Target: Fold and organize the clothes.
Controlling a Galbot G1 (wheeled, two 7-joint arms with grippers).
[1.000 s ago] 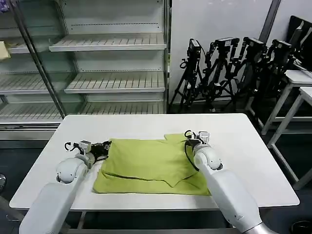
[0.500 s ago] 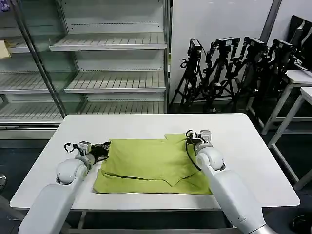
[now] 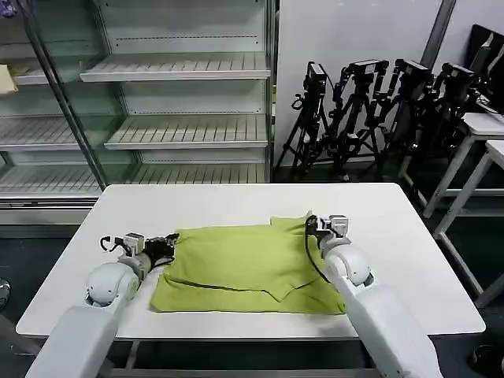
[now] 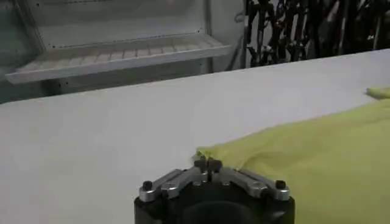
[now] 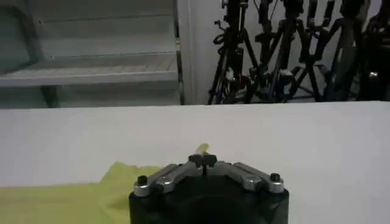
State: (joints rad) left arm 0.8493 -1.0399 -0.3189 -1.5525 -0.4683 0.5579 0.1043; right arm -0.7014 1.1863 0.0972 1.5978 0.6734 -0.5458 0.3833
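Lime T-shirt (image 3: 244, 268) lies half-folded mid-table (image 3: 394, 228), both grippers clamped on its far corners: left gripper (image 4: 208, 163) pinching one, right gripper (image 5: 203, 159) the other. Empty shelving (image 3: 181, 71) and tripods (image 3: 378, 110) behind; right forearm covers the shirt's near-right edge.

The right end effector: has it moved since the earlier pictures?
Yes. The right end effector lifted up off the white table, shifting slightly rightward and nearer, dragging the lime-green fabric T-shirt corner.
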